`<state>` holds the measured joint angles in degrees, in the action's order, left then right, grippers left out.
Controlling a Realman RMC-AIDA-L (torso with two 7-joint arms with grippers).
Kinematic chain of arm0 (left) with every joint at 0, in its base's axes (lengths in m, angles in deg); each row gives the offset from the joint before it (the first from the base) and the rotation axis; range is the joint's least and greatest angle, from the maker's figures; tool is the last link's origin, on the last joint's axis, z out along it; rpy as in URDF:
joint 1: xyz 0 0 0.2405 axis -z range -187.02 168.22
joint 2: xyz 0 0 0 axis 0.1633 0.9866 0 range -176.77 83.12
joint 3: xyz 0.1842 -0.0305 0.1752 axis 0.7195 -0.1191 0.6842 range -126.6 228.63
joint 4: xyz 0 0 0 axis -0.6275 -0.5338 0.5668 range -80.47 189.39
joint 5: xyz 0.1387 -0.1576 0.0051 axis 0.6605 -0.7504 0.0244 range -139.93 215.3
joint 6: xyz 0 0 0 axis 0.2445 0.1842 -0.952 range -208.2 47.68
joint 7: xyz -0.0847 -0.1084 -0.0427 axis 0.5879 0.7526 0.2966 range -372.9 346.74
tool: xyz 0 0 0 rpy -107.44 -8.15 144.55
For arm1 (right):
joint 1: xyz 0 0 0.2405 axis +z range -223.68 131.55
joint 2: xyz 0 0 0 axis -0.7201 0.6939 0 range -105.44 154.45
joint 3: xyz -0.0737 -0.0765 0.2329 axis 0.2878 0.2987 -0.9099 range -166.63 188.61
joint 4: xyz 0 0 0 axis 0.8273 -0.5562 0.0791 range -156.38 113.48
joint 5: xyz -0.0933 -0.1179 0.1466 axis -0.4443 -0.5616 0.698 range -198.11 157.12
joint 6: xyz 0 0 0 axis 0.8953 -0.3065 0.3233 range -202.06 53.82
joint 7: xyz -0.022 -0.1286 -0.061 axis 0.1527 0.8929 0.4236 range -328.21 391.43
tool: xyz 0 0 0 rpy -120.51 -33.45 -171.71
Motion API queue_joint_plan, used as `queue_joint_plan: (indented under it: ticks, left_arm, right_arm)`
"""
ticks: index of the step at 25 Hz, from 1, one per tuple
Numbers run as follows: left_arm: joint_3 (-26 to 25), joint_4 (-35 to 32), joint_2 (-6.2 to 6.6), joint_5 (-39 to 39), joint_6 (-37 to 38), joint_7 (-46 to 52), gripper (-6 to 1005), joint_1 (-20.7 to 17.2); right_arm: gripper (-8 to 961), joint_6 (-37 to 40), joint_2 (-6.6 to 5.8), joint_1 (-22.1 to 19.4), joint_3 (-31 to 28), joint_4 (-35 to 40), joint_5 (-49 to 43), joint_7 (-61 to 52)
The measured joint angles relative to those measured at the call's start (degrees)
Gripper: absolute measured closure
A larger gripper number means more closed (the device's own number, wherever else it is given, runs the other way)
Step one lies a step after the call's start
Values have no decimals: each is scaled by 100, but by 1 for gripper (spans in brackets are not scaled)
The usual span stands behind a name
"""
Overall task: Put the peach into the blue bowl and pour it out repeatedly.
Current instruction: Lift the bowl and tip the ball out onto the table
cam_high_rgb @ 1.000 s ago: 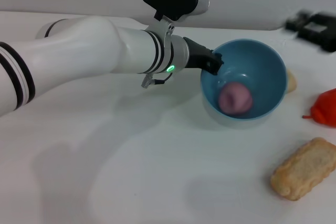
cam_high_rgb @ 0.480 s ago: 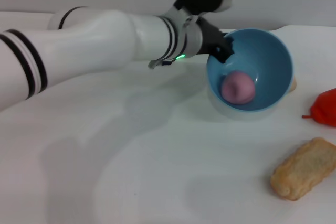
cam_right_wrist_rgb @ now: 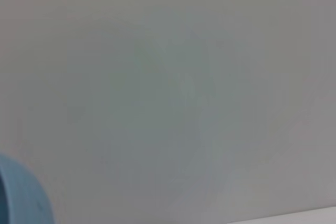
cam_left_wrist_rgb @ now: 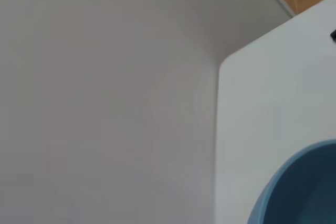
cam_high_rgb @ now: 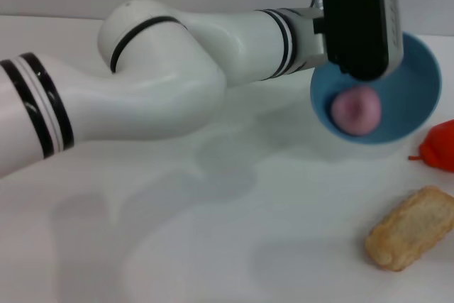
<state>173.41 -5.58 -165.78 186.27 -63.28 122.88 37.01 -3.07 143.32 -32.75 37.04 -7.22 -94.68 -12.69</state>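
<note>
Bowl tilted, mouth turned toward the head camera, held off the table by the left arm. Peach lies inside the bowl, against its lower wall and close to the rim nearest the viewer; that rim is the edge it must cross to spill. The left gripper sits at the bowl's upper rim, directly above the peach, with the wrist housing covering the fingers, so whether it is clenched on the rim cannot be told, though the lifted bowl suggests a grip there. Pouring therefore turns on further tipping of the rim downward, toward the bare table in front.

In the left wrist view only an arc of the bowl shows, beside the table edge. The right wrist view catches a sliver of bowl and no fingers; the right gripper is out of sight.

A red item lies just right of the bowl, and a beige block lies nearer the viewer on the right. Judged from the tilt, a peach rolling out could run toward either.
</note>
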Motion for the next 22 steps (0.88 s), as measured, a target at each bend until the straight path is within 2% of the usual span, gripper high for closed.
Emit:
queue_joint_plan:
  ticks: [2, 6, 11, 14, 19, 22]
  left_arm:
    - [237, -245, -3, 971, -255, -11, 1000, -117]
    - [471, -312, -7, 1593, -441, -527, 1000, -157]
    - [536, -598, -15, 1660, -738, -1766, 1000, -337]
    - [691, -378, -15, 1672, -1517, -2594, 1000, -515]
    - [874, -109, -15, 1680, -2252, -3617, 1000, -748]
    - [893, 36, -14, 1674, -2549, -3795, 1000, -831]
  right_arm:
    - [437, -10, -3, 23, 13, -46, -14, 3]
    - [437, -27, -3, 62, 15, -64, -14, 8]
    - [436, -80, -8, 175, 15, -76, -85, 10]
    - [436, -103, 2, 214, 15, -84, -88, 12]
    - [436, -109, 1, 240, 14, -106, -93, 14]
    - [436, -110, 0, 253, 14, -108, -95, 15]
